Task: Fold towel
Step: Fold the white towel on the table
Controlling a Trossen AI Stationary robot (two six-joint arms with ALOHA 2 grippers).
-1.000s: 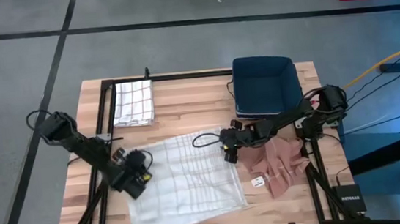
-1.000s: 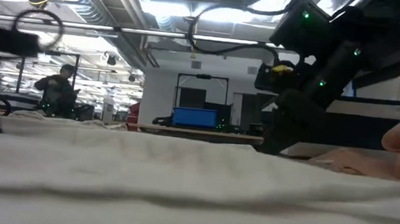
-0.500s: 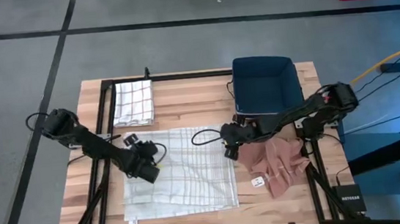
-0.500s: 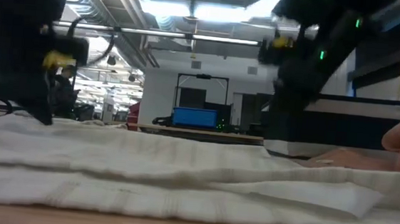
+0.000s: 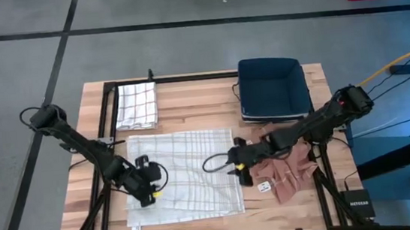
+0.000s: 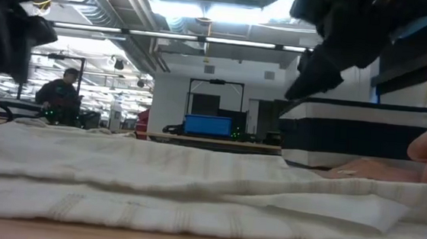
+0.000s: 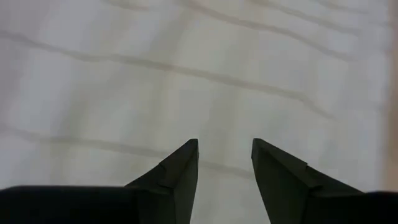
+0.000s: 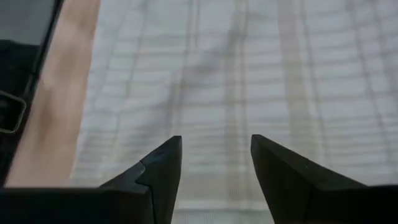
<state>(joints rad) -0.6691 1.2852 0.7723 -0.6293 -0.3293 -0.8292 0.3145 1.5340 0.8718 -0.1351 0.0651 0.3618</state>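
A white checked cloth towel (image 5: 183,174) lies folded flat on the near middle of the wooden slatted table (image 5: 189,105). The left gripper (image 5: 148,187) hovers over its left part, the right gripper (image 5: 238,162) at its right edge; both have fingers apart, empty. The low view crops both arms.

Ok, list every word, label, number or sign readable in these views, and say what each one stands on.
None can be read.
Small white tag on the pink cloth: too small to read.
Black box at the table's right corner: a pale mark, too small to read.
Blue screen in the room behind: glowing, no legible text.
White checked towel, folded checked cloth, blue bin: no writing shows.
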